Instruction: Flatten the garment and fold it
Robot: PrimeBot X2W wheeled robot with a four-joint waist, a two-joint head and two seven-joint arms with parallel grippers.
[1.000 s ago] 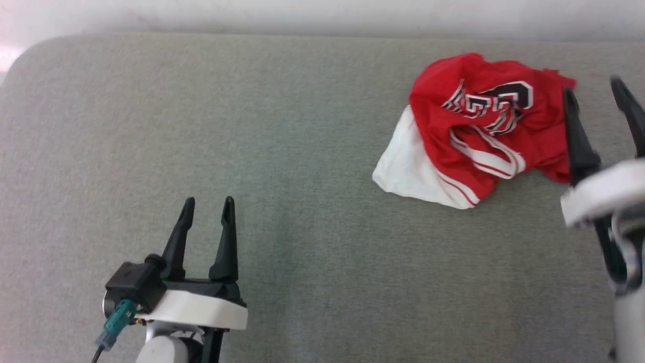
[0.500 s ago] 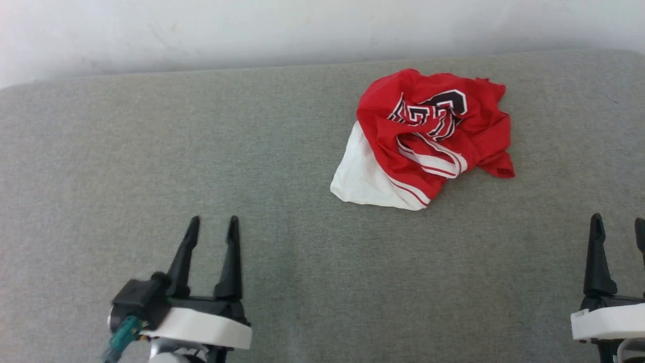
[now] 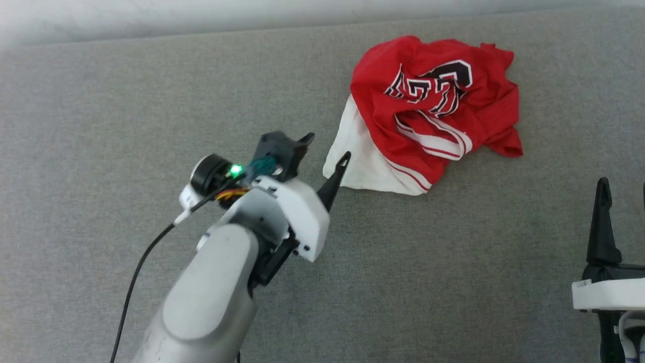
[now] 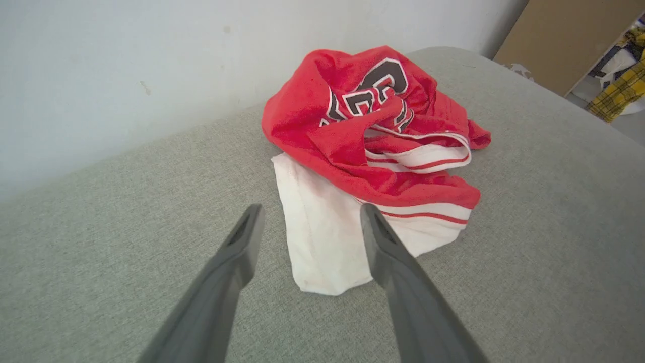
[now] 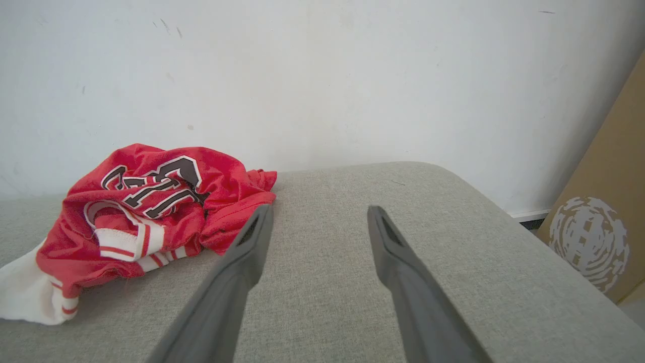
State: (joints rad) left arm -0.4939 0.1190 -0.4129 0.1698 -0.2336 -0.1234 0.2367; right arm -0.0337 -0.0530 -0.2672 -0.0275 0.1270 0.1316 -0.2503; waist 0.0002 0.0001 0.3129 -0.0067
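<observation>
**Left jaws line up on the jersey's white section**

The garment point(image 3: 433, 111), a red basketball jersey, lies crumpled in a heap toward 1 o'clock on the grey fabric tabletop point(image 3: 126, 101), close to the wall point(image 5: 352, 75). Its black, white-outlined lettering point(image 3: 433, 91) is creased on top, a loop of red-and-white striped trim point(image 3: 438, 143) is folded over the middle, and one white section point(image 3: 363, 161) spills flat out of the pile toward 7 o'clock.

The left gripper point(image 3: 326, 147) reaches across from 7 o'clock, jaws spread wide and holding nothing, fingers aimed toward 2 o'clock. In the left wrist view the white section's loose corner sits framed between the fingers. That is probably why the arm is there: the corner is the one flat, free edge offering a clean pinch to pull the heap open.

The right gripper point(image 3: 623, 186) waits at 4 o'clock, well apart from the shirt, jaws likewise wide and empty, likely keeping clear until a second corner is exposed. Flattening has not yet begun.
</observation>
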